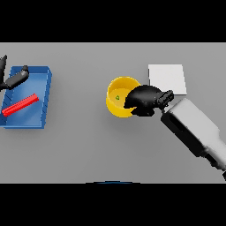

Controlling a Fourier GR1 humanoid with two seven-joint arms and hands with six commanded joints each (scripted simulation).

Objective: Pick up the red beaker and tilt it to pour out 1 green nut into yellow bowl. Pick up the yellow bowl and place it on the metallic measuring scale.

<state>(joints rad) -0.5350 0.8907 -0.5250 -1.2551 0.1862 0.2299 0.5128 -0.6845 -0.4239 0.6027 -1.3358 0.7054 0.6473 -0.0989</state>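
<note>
Two hands in view, one busy. Right hand [143, 100] sits at the 3 o'clock rim of the yellow bowl [118, 102], dark fingers curled over the rim edge, so it reads as gripping the bowl, though the far side of the grip is hidden under the hand. Bowl is just past table centre, toward 1 o'clock; a small green nut [117, 97] shows inside, so the pour looks done and the step in hand is judged to be the bowl pickup. Metallic measuring scale [167, 78], a pale flat square, lies near the bowl at its 1–2 o'clock, partly covered by the wrist.

To do it well: squeeze firm on the rim before lifting, raise straight up and keep the bowl level so the nut stays in, then carry a short way toward 1–2 o'clock and lower onto the middle of the scale, not its edge. One-sided rim hold may tip; go slow.

Left hand [16, 78] idles at the 9–10 o'clock edge, fingers relaxed and holding nothing, over the blue tray [44, 88]. Red beaker [20, 105] lies on its side in that tray.

Surface: plain grey table [88, 150], flat. Plenty of room around the bowl and scale, nothing seen in the carry path.
</note>
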